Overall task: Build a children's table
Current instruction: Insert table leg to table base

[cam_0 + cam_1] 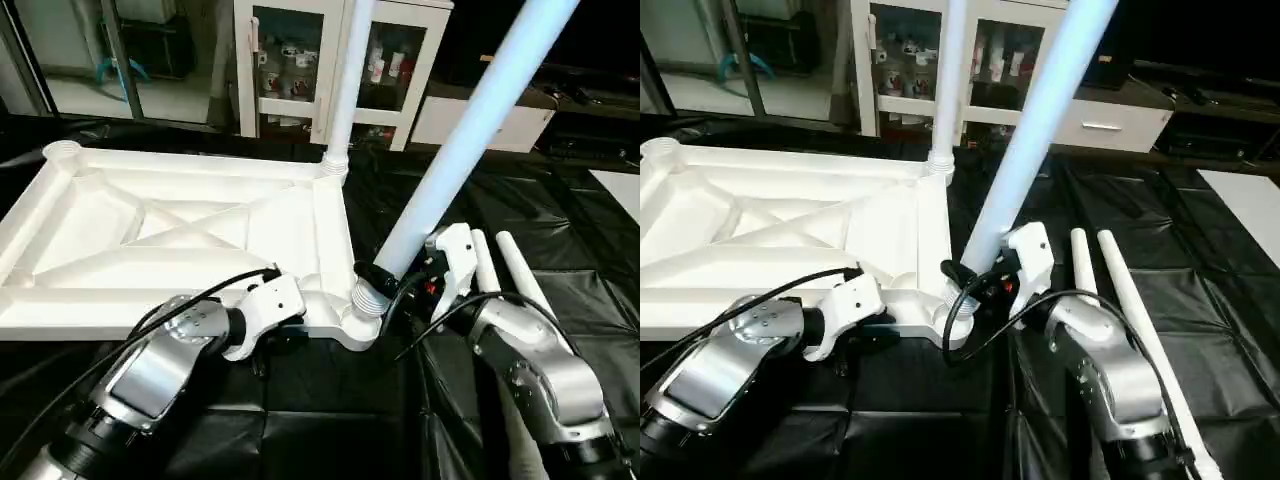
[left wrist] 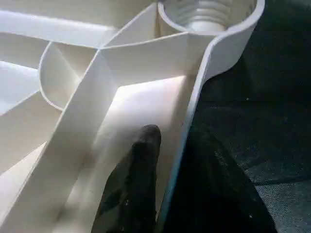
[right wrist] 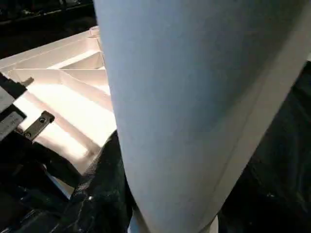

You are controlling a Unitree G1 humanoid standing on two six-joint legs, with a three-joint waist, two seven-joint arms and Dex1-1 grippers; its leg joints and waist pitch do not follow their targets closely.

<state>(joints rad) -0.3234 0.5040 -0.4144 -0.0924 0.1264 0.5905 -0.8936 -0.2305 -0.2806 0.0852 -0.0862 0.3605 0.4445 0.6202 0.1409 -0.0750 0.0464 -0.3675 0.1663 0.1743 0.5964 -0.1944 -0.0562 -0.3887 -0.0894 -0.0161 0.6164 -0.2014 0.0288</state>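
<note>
Nearest to the camera are the two silver forearms. The left gripper (image 1: pixel 283 335) sits at the near edge of the table top (image 1: pixel 150 235), and in the left wrist view one black finger (image 2: pixel 138 184) lies inside the rim wall and the other outside, so the fingers are closed on this rim. The top lies upside down on the black-draped worktable (image 1: pixel 560 290), ribs facing up.

The right gripper (image 1: pixel 400 283) holds the tilted leg (image 1: pixel 470 130) low down, its fingers closed around the tube. The threaded end of this leg is at the near right corner socket (image 1: pixel 362 322), and its long axis leans up, far and to the right, so I think it must be brought upright before it can be screwed in.

The far right socket already holds an upright leg (image 1: pixel 348 80). The far left socket (image 1: pixel 62 152) is empty. Two more legs (image 1: pixel 505 265) lie on the cloth just right of the right gripper.
</note>
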